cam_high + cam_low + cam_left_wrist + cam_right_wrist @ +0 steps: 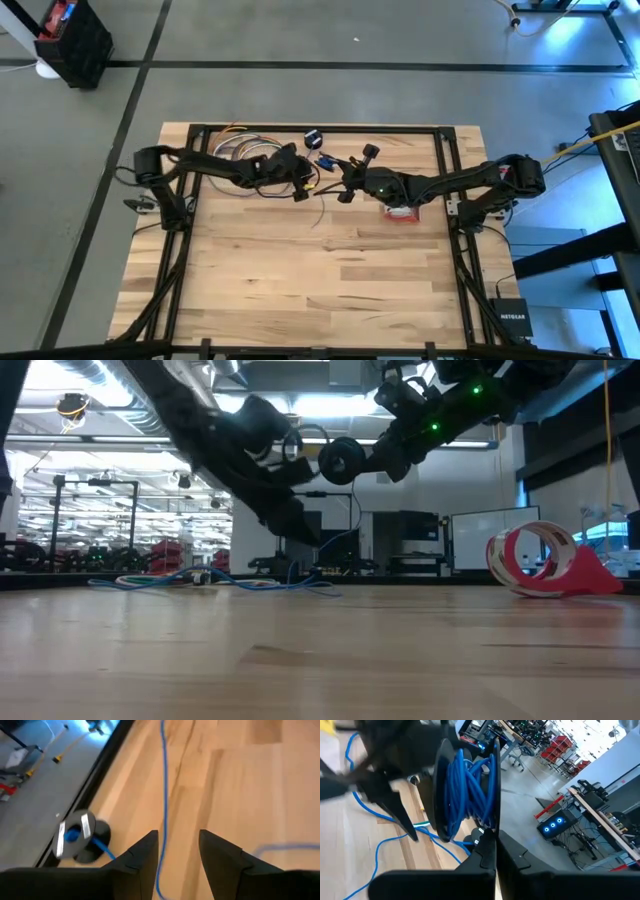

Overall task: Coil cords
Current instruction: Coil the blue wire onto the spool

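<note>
My right gripper (492,852) is clamped on a black round spool (465,795) wound with thin blue cord (462,785), lifted above the wooden table (330,280). My left gripper (177,852) hangs fingers apart; the loose cord passes between them, touching neither. Beyond, a second small black spool (80,837) lies near the table's edge.

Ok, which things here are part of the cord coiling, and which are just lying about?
Job: blue cord; black spool it winds onto, held in the right gripper; left gripper, open around the cord.
Lying about: red-and-white roll; black bin on the floor; Netgear box.
</note>
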Robot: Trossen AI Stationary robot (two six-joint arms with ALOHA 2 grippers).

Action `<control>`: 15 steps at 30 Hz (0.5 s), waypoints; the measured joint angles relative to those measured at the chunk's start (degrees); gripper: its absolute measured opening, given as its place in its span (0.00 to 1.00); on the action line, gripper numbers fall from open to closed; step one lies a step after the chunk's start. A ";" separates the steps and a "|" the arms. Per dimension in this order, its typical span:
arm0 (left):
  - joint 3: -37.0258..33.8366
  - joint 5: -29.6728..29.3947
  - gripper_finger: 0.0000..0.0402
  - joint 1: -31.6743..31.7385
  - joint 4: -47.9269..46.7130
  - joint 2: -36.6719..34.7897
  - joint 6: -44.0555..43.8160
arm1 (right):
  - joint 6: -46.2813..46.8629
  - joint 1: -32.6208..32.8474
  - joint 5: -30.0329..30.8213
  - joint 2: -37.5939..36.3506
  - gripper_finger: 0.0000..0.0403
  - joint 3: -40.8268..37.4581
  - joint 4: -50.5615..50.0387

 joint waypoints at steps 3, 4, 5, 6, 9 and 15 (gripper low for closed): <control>0.05 -0.04 0.33 0.86 4.63 3.03 1.16 | -0.33 0.00 0.06 0.00 0.00 0.00 0.07; 0.05 -0.06 0.33 1.23 5.70 3.55 1.31 | -0.31 0.00 0.07 -0.02 0.00 0.00 0.04; 0.05 -0.08 0.33 1.61 6.16 3.82 1.31 | -0.31 0.00 0.07 -0.02 0.00 0.00 -0.09; 0.05 -0.08 0.33 1.97 6.66 3.99 1.32 | -0.30 0.00 0.03 -0.02 0.00 0.00 -0.18; 0.07 -0.06 0.33 3.02 7.39 4.57 1.30 | -0.27 0.00 0.00 -0.04 0.00 0.00 -0.31; 0.07 1.53 0.33 3.89 8.81 5.78 3.01 | -0.20 0.00 -0.04 -0.04 0.00 0.00 -0.29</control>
